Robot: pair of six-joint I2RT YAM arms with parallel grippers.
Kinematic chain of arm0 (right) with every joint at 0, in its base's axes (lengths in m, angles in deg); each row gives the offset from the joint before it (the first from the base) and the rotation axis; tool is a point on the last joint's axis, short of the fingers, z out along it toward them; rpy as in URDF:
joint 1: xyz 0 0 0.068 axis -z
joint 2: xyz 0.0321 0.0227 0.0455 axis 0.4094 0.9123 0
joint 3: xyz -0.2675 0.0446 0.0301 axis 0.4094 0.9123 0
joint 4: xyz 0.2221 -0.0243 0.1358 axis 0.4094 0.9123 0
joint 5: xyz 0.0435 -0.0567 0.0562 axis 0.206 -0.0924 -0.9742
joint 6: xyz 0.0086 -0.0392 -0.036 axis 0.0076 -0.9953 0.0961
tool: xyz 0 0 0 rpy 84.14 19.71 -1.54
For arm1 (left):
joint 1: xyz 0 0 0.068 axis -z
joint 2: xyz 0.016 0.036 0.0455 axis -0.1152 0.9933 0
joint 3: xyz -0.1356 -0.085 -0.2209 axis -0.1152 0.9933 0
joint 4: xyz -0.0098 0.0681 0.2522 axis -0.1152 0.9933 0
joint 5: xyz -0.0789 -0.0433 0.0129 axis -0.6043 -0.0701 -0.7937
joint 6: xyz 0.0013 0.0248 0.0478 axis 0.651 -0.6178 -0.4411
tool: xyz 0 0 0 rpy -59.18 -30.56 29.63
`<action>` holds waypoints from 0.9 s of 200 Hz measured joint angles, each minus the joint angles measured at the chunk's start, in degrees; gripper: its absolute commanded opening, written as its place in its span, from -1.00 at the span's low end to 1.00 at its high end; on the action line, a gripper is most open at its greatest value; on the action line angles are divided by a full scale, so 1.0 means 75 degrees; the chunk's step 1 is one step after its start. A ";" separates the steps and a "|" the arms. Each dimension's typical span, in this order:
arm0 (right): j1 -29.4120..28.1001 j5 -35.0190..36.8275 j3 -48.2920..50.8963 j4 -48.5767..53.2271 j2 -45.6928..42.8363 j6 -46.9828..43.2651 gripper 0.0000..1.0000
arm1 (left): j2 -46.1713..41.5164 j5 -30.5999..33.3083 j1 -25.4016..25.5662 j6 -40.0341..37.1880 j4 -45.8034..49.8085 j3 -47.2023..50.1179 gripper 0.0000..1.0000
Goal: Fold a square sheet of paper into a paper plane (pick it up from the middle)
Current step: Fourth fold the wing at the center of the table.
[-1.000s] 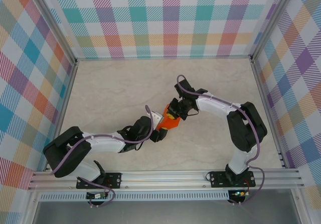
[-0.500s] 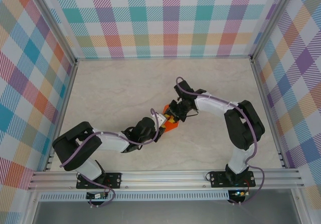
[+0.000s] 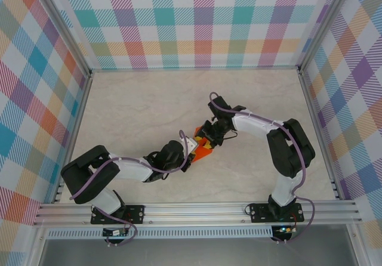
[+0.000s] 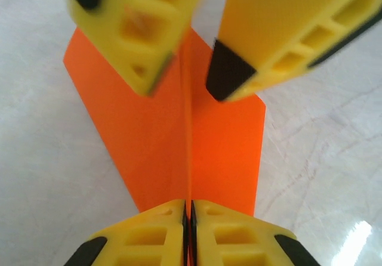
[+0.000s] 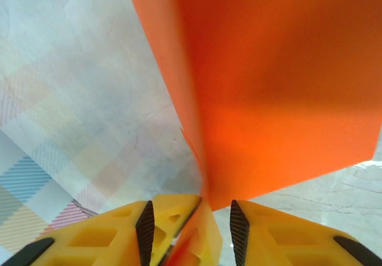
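The orange paper (image 3: 205, 152), folded into a narrow plane shape with a raised centre crease, is held at mid-table between both grippers. My left gripper (image 4: 188, 205) is shut on the near end of the crease (image 4: 188, 129), and the two wings (image 4: 227, 141) spread to either side. My right gripper (image 5: 191, 213) stands open at the opposite end, its fingers (image 4: 280, 27) straddling the crease without closing. In the right wrist view the paper (image 5: 280, 99) rises from between the open fingers. From above, the left gripper (image 3: 192, 145) and the right gripper (image 3: 208, 137) meet at the paper.
The pale marble tabletop (image 3: 137, 105) stretches around the paper. Checked walls (image 3: 203, 21) enclose the back and both sides. A metal rail (image 3: 197, 209) with the arm bases runs along the near edge.
My left gripper has closed on the paper and now pinches its crease. The paper has shifted slightly. The right gripper has stayed in place.
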 measured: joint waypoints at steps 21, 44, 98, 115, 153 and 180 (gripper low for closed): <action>0.0119 0.0032 0.0093 -0.0064 -0.0128 -0.0318 0.32 | 0.0000 -0.0245 0.0000 0.0356 0.0388 -0.0125 -0.80; 0.0216 0.0117 0.0475 -0.0239 -0.0606 -0.0723 0.33 | 0.0000 -0.0423 0.0000 0.0953 0.0577 -0.0227 -0.80; 0.0277 -0.0009 0.1871 -0.1469 -0.1495 -0.1533 0.27 | -0.0227 -0.0580 0.0000 0.2620 0.0691 -0.0227 -0.82; 0.0277 -0.0152 0.2229 -0.1909 -0.1553 -0.1725 0.21 | -0.0230 -0.0609 0.0000 0.3252 0.0612 -0.0224 -0.82; 0.0277 -0.0618 0.2667 -0.2771 -0.1553 -0.1953 0.09 | -0.0227 -0.0638 0.0000 0.4345 0.0361 -0.0128 -0.83; 0.0274 -0.0828 0.2681 -0.3110 -0.1498 -0.2124 0.03 | -0.0181 -0.0726 0.0000 0.4846 0.0172 -0.0122 -0.86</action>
